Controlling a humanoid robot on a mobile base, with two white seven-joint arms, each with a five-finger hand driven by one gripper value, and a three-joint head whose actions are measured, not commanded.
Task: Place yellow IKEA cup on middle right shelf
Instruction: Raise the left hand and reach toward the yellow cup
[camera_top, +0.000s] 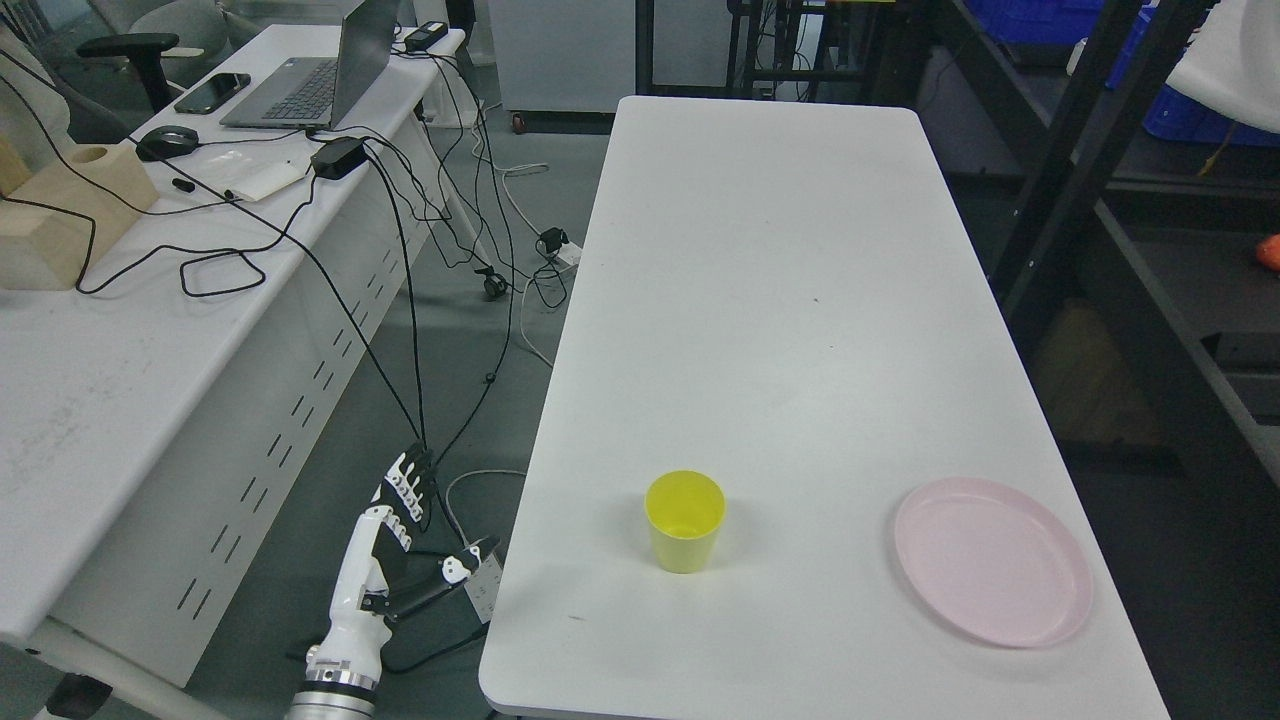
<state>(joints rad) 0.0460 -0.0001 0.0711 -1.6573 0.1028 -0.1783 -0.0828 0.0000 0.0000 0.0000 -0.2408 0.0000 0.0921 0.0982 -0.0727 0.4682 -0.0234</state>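
the yellow cup is standing upright on the white table, well to the right of the left hand, untouched. the hand is hanging beside the table, fingers released, grasping nothing. pickup and shelf placement are both remaining.

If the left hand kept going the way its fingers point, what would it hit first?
Probably the hanging black cables just above the left hand's fingertips, not the yellow cup; depth is unclear.
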